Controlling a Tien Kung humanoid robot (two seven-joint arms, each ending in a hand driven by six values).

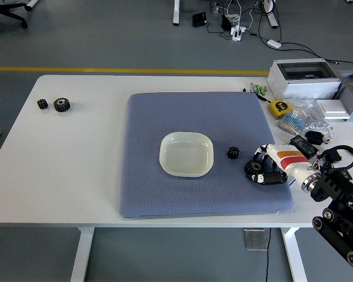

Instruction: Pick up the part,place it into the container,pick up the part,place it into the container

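Observation:
A white square bowl [187, 154] sits in the middle of a blue-grey mat [165, 117]. A small black gear [233, 153] lies on the mat to the bowl's right. A larger black gear [254, 167] lies just right of it, and my right hand [263, 169] is curled around it from the right, fingers closed on it, still at mat level. Two more black gears, a small one [42, 104] and a larger one [62, 104], lie on the bare table at the far left. My left arm is out of view.
At the table's right end stand a white box [303, 78], a yellow tape measure [276, 107], a plastic bag of small parts [300, 119] and cables. The mat's near edge lies close to the table's front edge.

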